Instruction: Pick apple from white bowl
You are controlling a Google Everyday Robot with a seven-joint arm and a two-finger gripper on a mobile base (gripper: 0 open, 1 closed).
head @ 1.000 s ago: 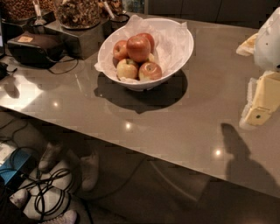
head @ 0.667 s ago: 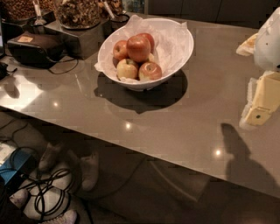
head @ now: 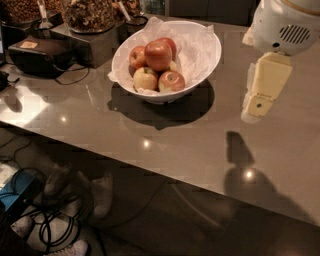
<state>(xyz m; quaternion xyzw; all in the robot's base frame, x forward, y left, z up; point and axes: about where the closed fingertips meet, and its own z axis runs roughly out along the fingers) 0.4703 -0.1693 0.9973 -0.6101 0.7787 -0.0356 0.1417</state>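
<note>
The white bowl (head: 207, 60), lined with crumpled white paper, stands on the grey table at the back centre. It holds several apples. The apple (head: 158, 54), the largest and deep red, lies on top of the pile. Around it lie smaller red apples (head: 171, 81) and a yellow-green one (head: 145, 78). My gripper (head: 255, 106), cream-coloured below a white arm housing, hangs above the table to the right of the bowl. It is apart from the bowl and holds nothing that I can see.
A black box (head: 40, 52) with a cable sits at the table's left. Trays of nuts and snacks (head: 92, 15) and a dark cup (head: 135, 22) stand behind the bowl. The table's front edge (head: 150, 172) runs diagonally; cables and shoes (head: 60, 220) lie on the floor below.
My gripper has moved left and slightly up, closer to the bowl, and more of the arm housing is in view. The bowl and apples have not moved.
</note>
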